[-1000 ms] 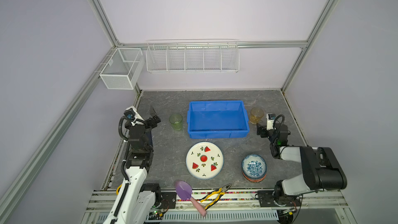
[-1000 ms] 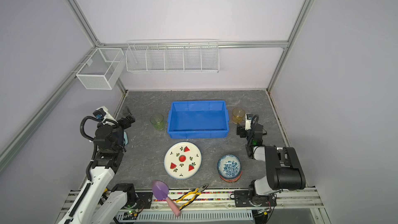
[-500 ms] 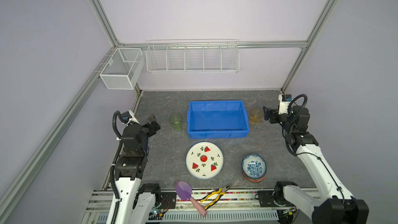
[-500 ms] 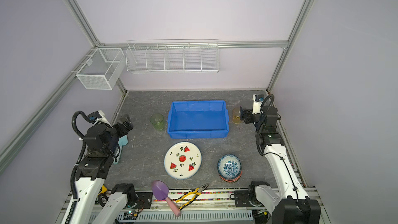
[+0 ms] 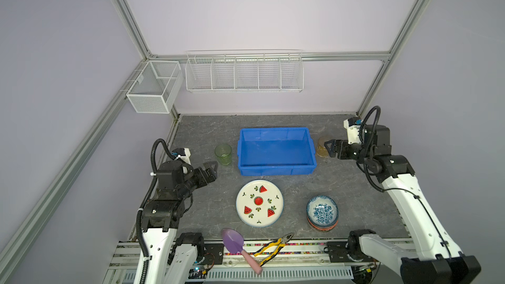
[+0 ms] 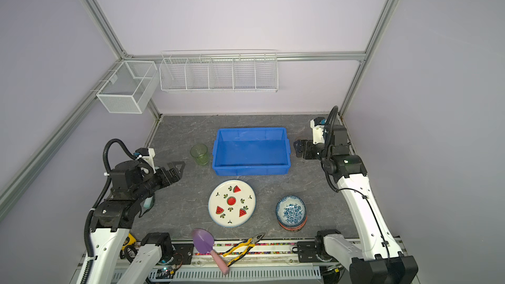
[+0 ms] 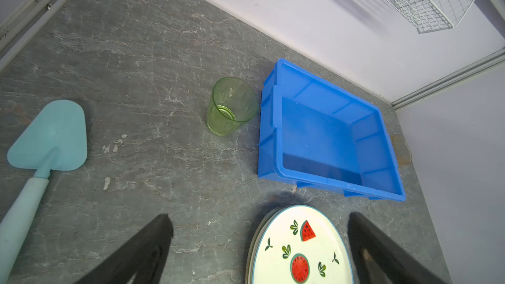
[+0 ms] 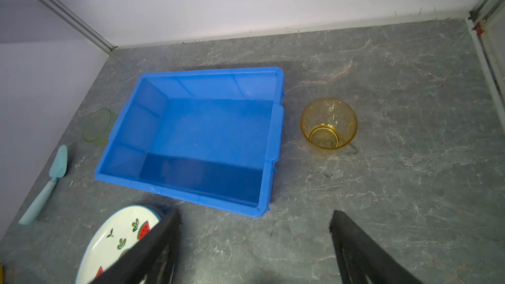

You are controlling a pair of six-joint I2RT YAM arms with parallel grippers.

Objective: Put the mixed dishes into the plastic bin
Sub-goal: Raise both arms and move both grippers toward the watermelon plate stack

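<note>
The plastic bin [image 5: 276, 171], bright blue, stands at the back middle of the grey table in both top views, with nothing in it [image 6: 251, 170]. A green tumbler [image 5: 223, 154] stands upright left of it, an amber tumbler [image 5: 322, 148] right of it. In front lies a watermelon plate [image 5: 259, 203] on top of other plates. A blue floral bowl [image 5: 322, 211] tops a short stack of bowls. My left gripper [image 5: 211, 169] hangs open, left of the green tumbler [image 7: 232, 105]. My right gripper [image 5: 329, 147] is open beside the amber tumbler [image 8: 329, 125], apart from it.
A purple trowel [image 5: 235, 241] and yellow-handled pliers [image 5: 273, 247] lie on the front rail. A teal trowel [image 7: 52, 137] lies at the left, under my left arm. White wire baskets [image 5: 243, 75] hang on the back wall, another basket [image 5: 153, 88] on the left frame.
My right arm has unfolded from the front right and reached to the back right, next to the amber tumbler. My left gripper has moved toward the front and to the right. No dish has moved.
</note>
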